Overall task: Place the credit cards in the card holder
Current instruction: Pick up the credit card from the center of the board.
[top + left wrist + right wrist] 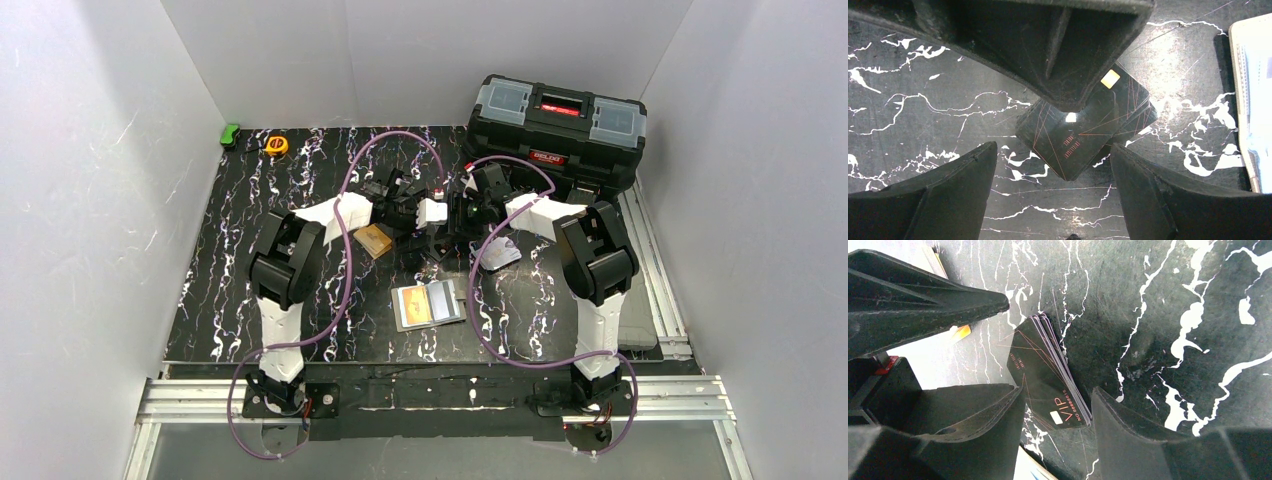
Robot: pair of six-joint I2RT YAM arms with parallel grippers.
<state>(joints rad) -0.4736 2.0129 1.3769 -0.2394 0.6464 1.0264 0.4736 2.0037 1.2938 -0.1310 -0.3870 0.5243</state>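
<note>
Left wrist: left tool (1053, 146) open astride credit cards (1098, 125); right tool (1057, 389) grip unclear. Risk: cards could fan/slip w/ uneven squeeze.

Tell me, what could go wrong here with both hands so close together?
The black cards lie flat and slightly fanned on the table, so a pinch may catch only some or scatter them. The left hand and right hand both crowd over that one stack, so they might collide.
</note>
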